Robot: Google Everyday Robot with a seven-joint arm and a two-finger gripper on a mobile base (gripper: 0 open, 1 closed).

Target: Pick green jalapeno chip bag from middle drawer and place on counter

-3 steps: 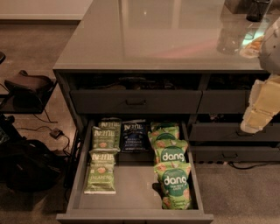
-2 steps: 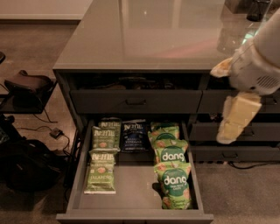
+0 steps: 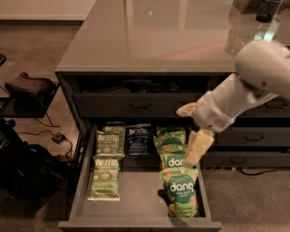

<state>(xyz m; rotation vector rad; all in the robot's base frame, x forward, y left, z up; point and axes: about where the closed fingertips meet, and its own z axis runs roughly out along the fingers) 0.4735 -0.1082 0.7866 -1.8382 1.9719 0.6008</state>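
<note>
The middle drawer [image 3: 138,195] is pulled open below the counter [image 3: 154,41]. A light-green Kettle jalapeno chip bag [image 3: 105,179] lies flat at the drawer's front left, with a second green Kettle bag [image 3: 110,138] behind it. A dark blue Kettle bag [image 3: 138,141] lies at the back middle. Four green "dang" pouches [image 3: 181,192] line the right side. My gripper [image 3: 185,136] hangs over the drawer's right side, above the dang pouches, to the right of the Kettle bags. Its cream fingers stand apart and hold nothing.
Narrower grey drawers with black handles [image 3: 253,136] sit to the right, behind my arm. A closed drawer front [image 3: 136,105] is above the open one. A black cup stands at the counter's far right. A black chair [image 3: 27,90] and cables [image 3: 56,136] are on the floor at left.
My arm has swung in from the right edge, leftward and down, and the gripper now sits over the right side of the open drawer. The bags have not moved.
</note>
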